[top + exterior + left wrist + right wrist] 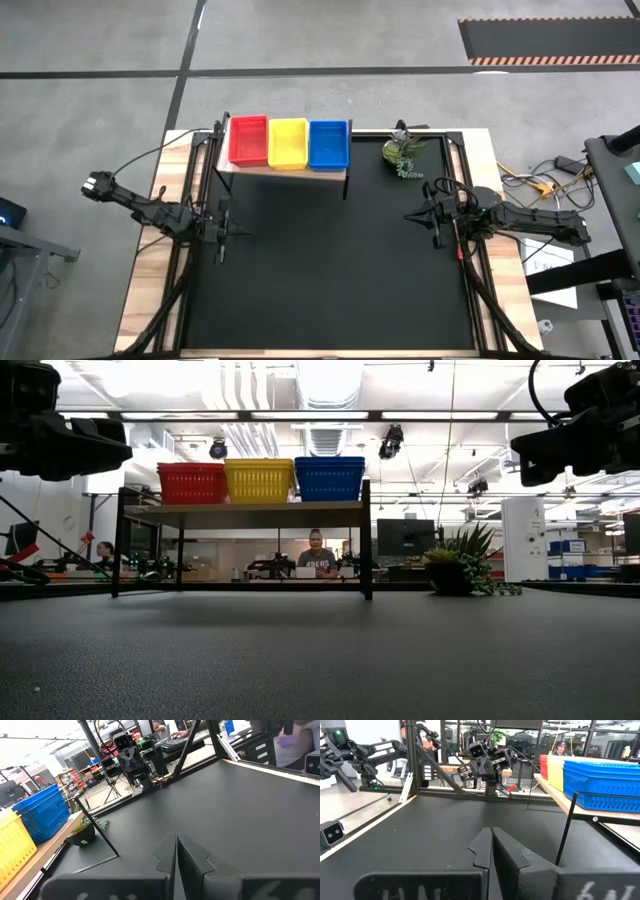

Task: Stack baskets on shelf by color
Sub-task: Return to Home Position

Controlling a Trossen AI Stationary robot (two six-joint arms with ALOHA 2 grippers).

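The red perforated plastic basket (pixel 249 141), yellow basket (pixel 288 143) and blue basket (pixel 329 144) line the far pale-wood shelf (pixel 245 514) by colour. The left gripper (pixel 176 845) and right gripper (pixel 491 837), fingers together and empty, hang clear.

Overhead straight down, low level across — both share the shelf (pixel 240 513) (wrists seemingly face inward).

- The shelf (pixel 250 513), a pale-wood board on thin black legs, stood upright along the table's (pixel 330 260) far edge, nearer its far-left corner.
- The red basket (pixel 249 141) sat open side up at the shelf's left end.
- The yellow basket (pixel 288 143) sat mid-board, just beside both neighbours.
- The blue basket (pixel 328 143) sat at the right end.
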